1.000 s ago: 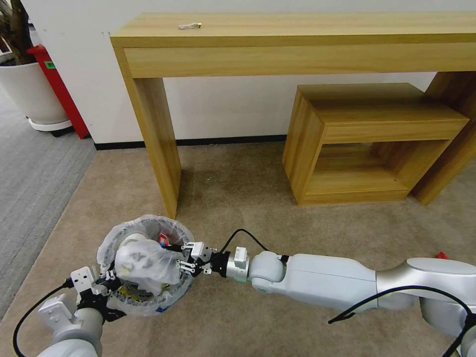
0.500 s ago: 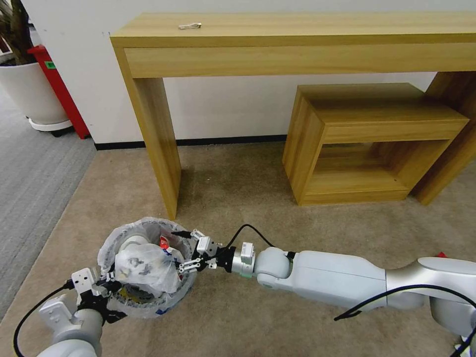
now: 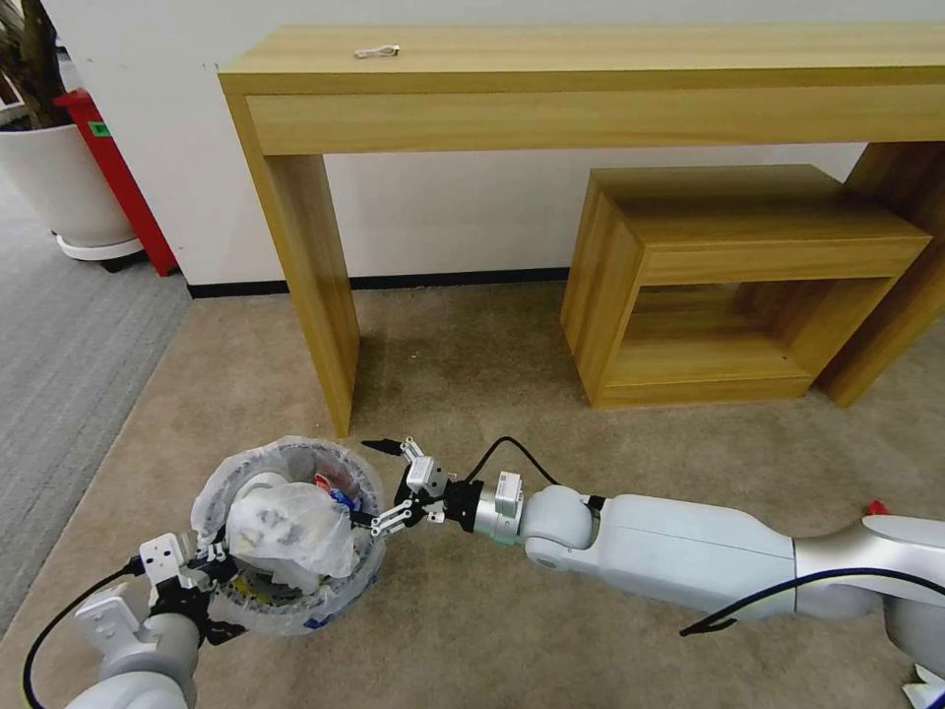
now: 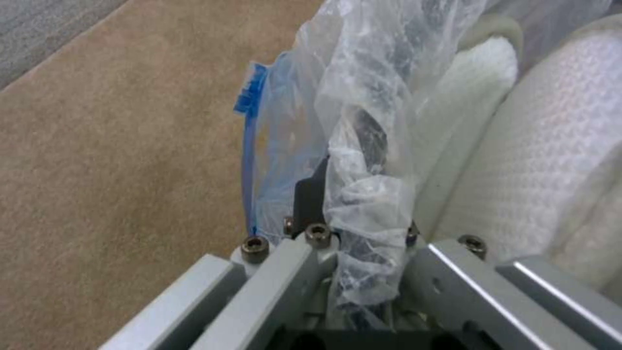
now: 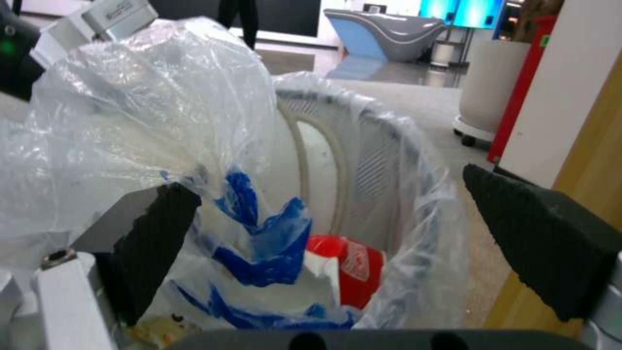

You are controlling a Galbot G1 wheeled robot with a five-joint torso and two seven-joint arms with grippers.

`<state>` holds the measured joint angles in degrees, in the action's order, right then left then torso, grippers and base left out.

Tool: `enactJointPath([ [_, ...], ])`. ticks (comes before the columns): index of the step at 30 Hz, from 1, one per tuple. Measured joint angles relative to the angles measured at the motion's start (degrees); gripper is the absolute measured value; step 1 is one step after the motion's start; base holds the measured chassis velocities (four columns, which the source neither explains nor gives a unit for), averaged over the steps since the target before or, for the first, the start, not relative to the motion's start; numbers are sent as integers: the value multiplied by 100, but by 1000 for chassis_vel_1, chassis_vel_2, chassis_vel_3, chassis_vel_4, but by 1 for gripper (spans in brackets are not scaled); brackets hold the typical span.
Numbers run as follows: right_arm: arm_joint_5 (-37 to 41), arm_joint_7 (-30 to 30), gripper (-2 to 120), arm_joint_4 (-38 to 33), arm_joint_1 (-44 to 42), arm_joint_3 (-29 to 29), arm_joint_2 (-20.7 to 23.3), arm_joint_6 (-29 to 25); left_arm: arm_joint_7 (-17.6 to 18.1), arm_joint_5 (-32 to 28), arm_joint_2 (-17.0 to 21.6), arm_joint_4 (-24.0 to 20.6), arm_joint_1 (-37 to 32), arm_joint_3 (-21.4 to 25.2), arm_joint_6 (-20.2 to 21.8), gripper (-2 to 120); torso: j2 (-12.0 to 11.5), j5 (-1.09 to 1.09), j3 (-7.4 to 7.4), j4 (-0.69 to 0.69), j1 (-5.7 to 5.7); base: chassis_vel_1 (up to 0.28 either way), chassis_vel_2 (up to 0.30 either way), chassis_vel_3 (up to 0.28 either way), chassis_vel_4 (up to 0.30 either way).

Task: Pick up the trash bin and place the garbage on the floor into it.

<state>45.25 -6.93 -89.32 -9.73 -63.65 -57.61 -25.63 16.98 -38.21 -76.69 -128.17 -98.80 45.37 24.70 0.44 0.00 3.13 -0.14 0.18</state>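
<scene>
the trash bin (image 3: 295,601), round and lined with a translucent white bag, sits on the beige carpet floor (image 3: 512,394) by the desk (image 3: 305,276) leg, stuffed with white slippers (image 3: 285,522). left hand (image 3: 202,566) clenches its rim; right hand (image 3: 386,483) gapes beside it.

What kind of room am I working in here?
Probably an office or showroom lobby: beige carpet meeting grey carpet, a long wooden console table against a white wall, and a large potted plant in the corner.

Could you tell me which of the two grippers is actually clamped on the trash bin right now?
The left gripper: it pinches the trash bin's bag-lined rim, while the right gripper hangs open at the opposite side.
</scene>
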Motion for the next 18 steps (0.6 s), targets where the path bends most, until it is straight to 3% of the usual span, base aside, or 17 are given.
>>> enactJointPath([
  [18, -22, -78, 100, -107, 132, 7, 227, -39, 82, -222, 108, 79, 79, 119, 44, 0, 0, -1, 0, 0, 0, 0, 0, 0, 0],
])
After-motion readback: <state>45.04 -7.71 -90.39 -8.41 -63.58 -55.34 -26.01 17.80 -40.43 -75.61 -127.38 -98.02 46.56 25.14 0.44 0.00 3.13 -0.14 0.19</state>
